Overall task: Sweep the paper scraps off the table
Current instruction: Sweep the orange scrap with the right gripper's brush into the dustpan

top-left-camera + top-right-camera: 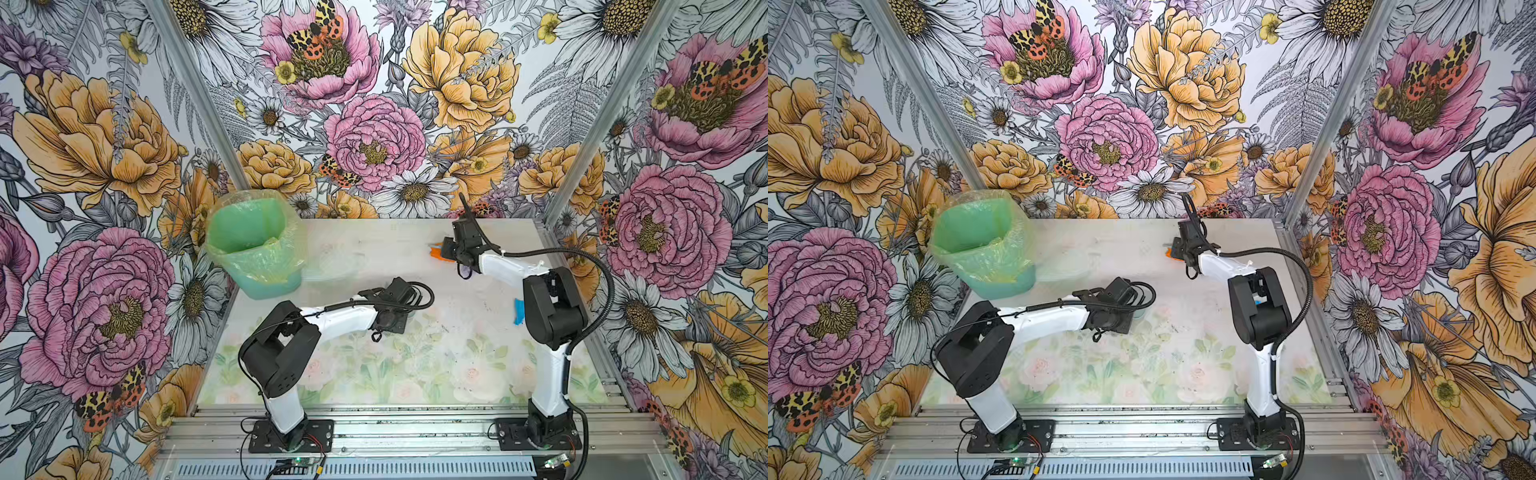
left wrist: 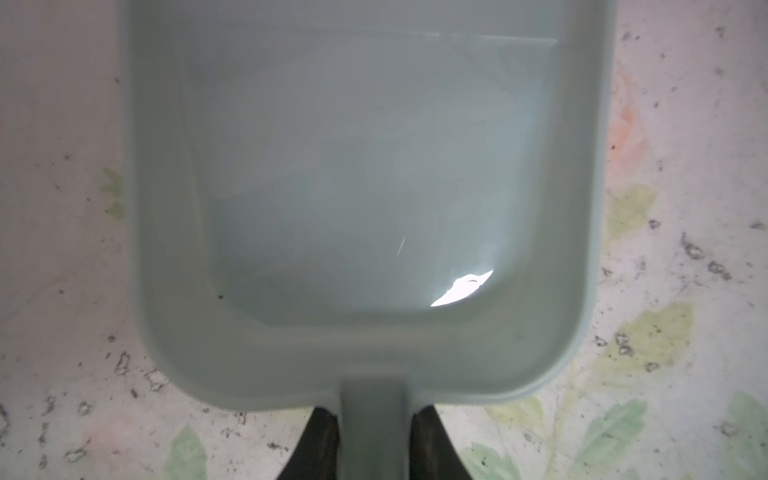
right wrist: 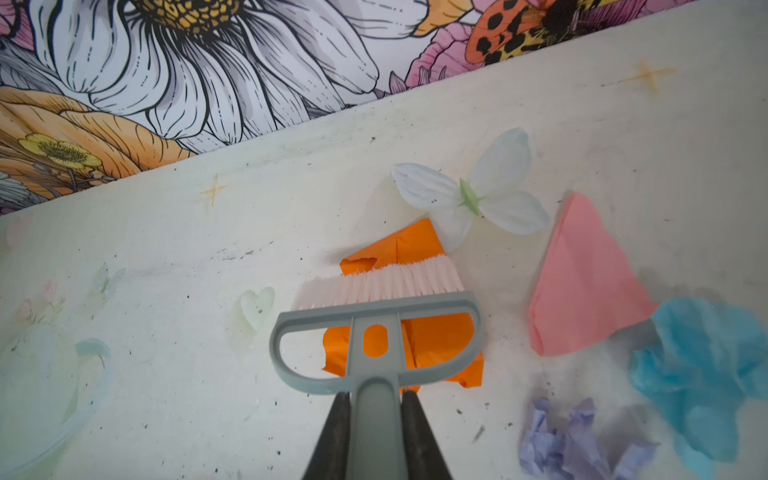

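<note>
The right end effector (image 3: 376,395) clamps the brush (image 3: 376,307), bristles on the orange scrap (image 3: 436,336) at the worktop's (image 3: 166,374) far edge, likely to pull it toward the dustpan (image 2: 365,345), which the left end effector (image 2: 374,415) clamps.

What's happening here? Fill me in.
The right gripper holds a hand brush, its bristles on an orange scrap near the far edge of the table; a pink scrap, a blue scrap and a lilac scrap lie close by. The left gripper holds a dustpan at mid-table, which looks empty.
</note>
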